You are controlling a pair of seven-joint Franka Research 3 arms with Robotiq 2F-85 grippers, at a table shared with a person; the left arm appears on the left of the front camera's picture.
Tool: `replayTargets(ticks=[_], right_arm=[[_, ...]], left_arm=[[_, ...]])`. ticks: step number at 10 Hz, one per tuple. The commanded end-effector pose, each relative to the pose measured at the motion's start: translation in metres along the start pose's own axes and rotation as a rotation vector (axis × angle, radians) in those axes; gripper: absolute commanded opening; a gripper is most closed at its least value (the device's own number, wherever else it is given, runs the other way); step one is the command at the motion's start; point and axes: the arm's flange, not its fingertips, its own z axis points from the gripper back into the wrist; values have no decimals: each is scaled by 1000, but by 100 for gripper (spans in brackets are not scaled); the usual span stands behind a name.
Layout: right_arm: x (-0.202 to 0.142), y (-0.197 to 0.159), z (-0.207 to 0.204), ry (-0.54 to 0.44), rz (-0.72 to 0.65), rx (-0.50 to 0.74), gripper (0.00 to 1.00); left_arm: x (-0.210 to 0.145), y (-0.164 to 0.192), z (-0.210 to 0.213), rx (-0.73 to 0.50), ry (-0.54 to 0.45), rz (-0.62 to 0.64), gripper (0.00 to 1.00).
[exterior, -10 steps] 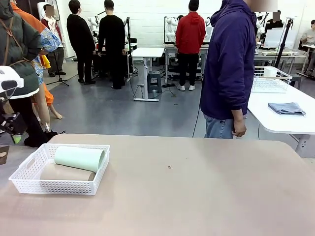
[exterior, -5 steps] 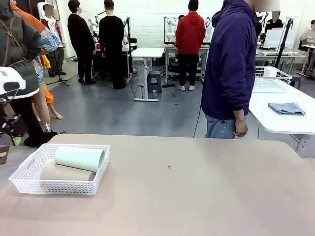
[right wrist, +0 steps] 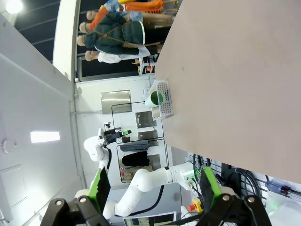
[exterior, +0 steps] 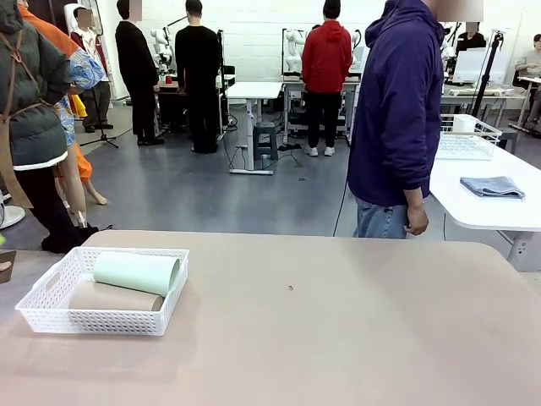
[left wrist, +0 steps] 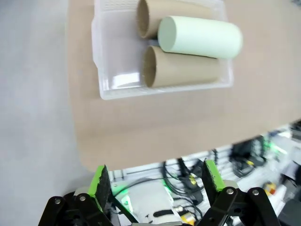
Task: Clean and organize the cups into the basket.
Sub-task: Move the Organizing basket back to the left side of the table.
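Beige tabletop (exterior: 338,338) stretches across the front view. At its left sits the white lattice basket (exterior: 51,317), holding a mint green cup (exterior: 135,272) lying atop two tan cups (left wrist: 181,70). Farther right, a person in a purple hoodie (exterior: 397,110) stands behind the table. Left gripper (left wrist: 154,180) and right gripper (right wrist: 154,187) hang with jaws spread wide, holding nothing.

tan table (exterior: 355,330), folded grey cloth (exterior: 493,187)
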Motion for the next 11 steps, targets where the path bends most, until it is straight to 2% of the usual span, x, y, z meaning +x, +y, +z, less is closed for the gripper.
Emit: replayTargets(ticks=[1,3,4,5,6,9,11], right_arm=[[-4,0,-2,3,-18,-11,100],[-4,0,-2,3,-18,-11,100],[-4,0,-2,3,-18,-11,100],[-4,0,-2,3,-18,-11,100],[-4,0,-2,3,-18,-11,100],[-4,0,-2,3,-18,-11,100],[-4,0,-2,3,-18,-11,100]], left_arm=[[6,55,20,-281,58,37,100],[-1,120,29,-453,-101,144,100],[1,149,37,-535,-139,175,100],[-1,181,43,-707,-117,186,100],[7,206,50,-824,-93,196,100],[16,253,56,-959,-79,223,100],[12,266,50,-944,-65,253,100]])
